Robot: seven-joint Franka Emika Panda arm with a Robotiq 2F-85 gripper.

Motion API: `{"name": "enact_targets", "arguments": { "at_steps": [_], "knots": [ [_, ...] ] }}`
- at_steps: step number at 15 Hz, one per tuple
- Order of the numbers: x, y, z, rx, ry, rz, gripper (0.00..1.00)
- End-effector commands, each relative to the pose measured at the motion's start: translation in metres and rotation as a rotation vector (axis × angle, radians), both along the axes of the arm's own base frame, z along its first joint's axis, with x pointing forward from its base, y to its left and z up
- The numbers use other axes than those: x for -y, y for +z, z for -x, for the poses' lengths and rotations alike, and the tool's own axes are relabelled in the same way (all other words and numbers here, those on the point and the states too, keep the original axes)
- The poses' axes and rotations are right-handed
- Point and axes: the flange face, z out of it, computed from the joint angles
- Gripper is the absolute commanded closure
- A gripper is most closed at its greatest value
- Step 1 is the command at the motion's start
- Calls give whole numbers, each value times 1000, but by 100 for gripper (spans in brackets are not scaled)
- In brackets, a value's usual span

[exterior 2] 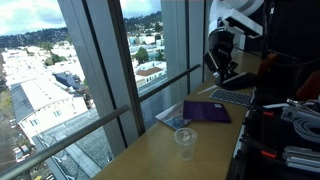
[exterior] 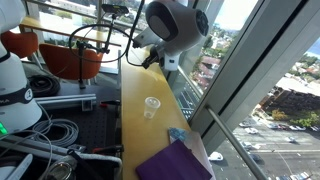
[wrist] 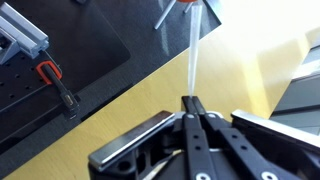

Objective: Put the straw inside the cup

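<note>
In the wrist view my gripper [wrist: 191, 100] is shut on the straw [wrist: 192, 58], a thin pale tube that sticks straight out beyond the fingertips over the wooden table. The clear plastic cup stands upright on the table in both exterior views [exterior: 152, 106] [exterior 2: 186, 140]. In those views the gripper [exterior: 150, 57] [exterior 2: 220, 76] hangs above the table, well apart from the cup and beyond it. The straw is hard to make out in the first exterior view but shows as a thin pale stripe in the second. The cup is out of the wrist view.
A purple folder [exterior: 172, 163] [exterior 2: 207, 112] lies on the wooden table [exterior: 135, 125] between cup and table end. Orange chairs stand nearby [exterior: 68, 60], and black cables [exterior: 60, 135] sit on the dark bench beside the table. A window [exterior 2: 110, 80] runs along the table's far edge.
</note>
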Motion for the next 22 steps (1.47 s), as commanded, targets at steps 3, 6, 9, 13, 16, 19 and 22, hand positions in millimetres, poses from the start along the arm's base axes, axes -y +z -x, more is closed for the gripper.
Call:
{"name": "enact_targets", "arguments": {
  "at_steps": [3, 6, 9, 13, 16, 19, 22],
  "knots": [
    [26, -52, -48, -107, -78, -270, 100],
    [19, -79, -65, -180, -130, -365, 100],
    [15, -100, -77, -242, -192, -401, 100],
    [22, -132, -80, -305, -256, -407, 100],
    [23, -155, -75, -346, -279, -410, 100],
    [29, -175, -72, -380, -289, -412, 100],
    [30, -191, -69, -388, -271, -424, 100]
  ]
}}
